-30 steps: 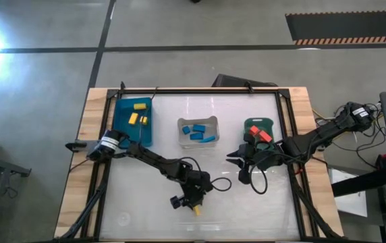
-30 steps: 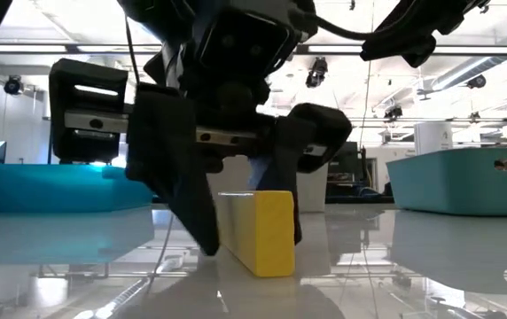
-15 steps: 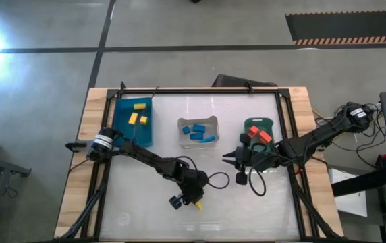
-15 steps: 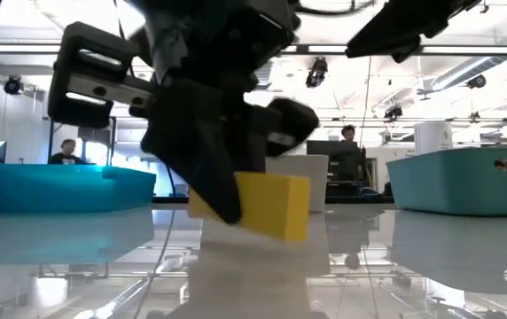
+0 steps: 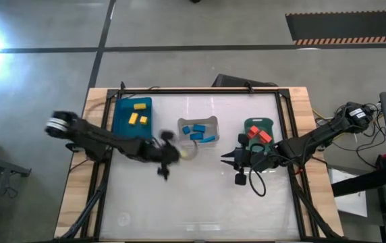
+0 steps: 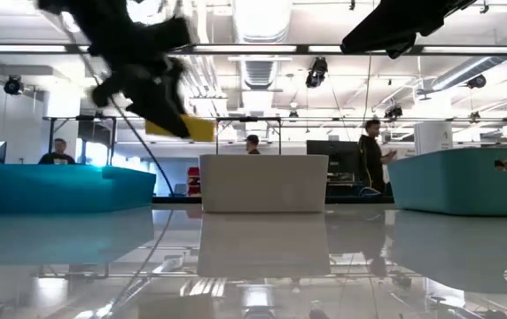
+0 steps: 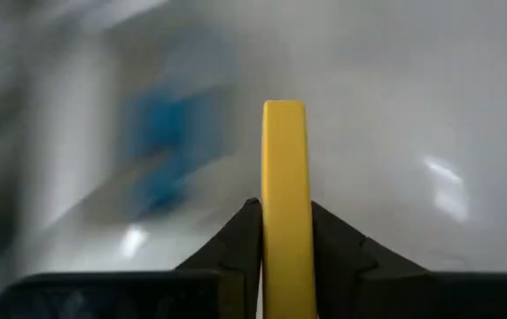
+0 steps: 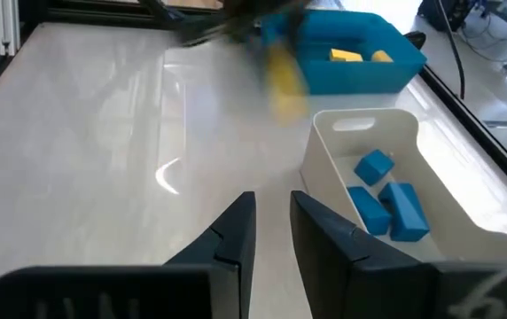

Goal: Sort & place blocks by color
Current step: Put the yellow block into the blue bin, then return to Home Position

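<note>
My left claw is clamped on a smooth yellow rectangular plastic block, held in the air above the glossy white worktop, between the blue plastic bin and the white rounded bin of blue blocks. Three yellow blocks lie in the blue bin. My right claw, fingers near together and empty, hangs beside the green bin with red blocks.

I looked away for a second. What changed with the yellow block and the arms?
The left claw closed on the yellow block, lifted it off the table and carried it toward the blue bin. The right claw stayed near the green bin, empty.
</note>
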